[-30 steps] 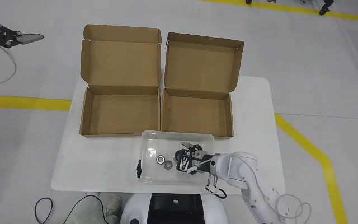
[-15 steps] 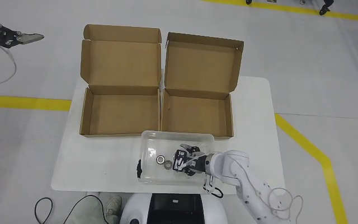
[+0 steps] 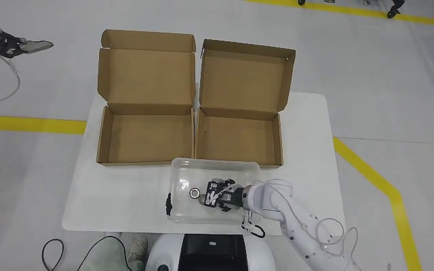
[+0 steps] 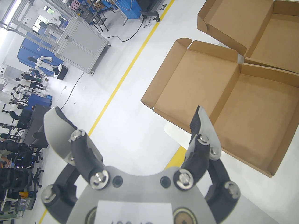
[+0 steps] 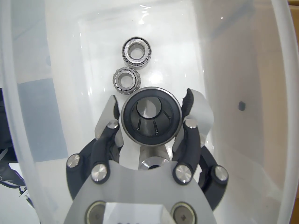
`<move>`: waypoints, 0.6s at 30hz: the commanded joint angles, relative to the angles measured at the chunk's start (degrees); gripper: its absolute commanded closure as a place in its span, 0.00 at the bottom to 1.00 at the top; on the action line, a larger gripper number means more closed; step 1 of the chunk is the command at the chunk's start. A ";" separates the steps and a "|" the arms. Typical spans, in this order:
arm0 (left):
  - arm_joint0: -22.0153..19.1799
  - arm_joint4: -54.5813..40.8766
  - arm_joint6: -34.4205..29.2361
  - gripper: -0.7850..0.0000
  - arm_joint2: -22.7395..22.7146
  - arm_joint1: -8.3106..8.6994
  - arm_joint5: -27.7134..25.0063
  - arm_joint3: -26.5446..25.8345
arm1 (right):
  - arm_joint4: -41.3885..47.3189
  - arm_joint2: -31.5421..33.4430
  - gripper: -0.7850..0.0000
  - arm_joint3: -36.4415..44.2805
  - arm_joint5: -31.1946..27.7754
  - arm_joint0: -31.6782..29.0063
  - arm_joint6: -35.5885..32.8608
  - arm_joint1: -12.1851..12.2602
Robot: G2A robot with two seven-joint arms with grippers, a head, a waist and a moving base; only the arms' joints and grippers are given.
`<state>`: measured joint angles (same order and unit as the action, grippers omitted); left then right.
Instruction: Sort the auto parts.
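My right gripper [image 5: 150,100] is down inside the clear plastic bin [image 3: 215,162], shut on a steel cylindrical bushing with a black end ring [image 5: 151,127]. The fingers [image 5: 112,115] press its two sides. Just ahead of it, two tapered roller bearings lie on the bin floor, a larger one [image 5: 136,51] and a smaller one [image 5: 127,80]. From above, the right gripper [image 3: 217,194] sits mid-bin with the bearings [image 3: 195,193] to its left. My left gripper [image 4: 128,117] hangs open and empty, high off the table's far left [image 3: 27,46].
Two open cardboard boxes stand side by side behind the bin, left [image 3: 146,139] and right [image 3: 237,141], both empty. A small black part [image 3: 168,203] sits at the bin's left outer edge. Bare white table [image 3: 305,135] lies to the right.
The right gripper has slid left inside the bin, ending close to the two roller bearings. The left arm has not moved.
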<state>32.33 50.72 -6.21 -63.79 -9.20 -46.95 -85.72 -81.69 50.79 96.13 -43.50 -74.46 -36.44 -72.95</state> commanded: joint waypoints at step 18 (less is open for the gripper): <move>0.00 0.00 0.00 0.00 0.00 0.00 0.00 0.00 | 3.42 3.73 1.00 2.92 1.44 -1.88 11.79 1.39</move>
<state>32.33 50.72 -6.21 -63.79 -9.20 -46.95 -85.72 -78.60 54.21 98.98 -41.94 -76.23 -25.77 -71.64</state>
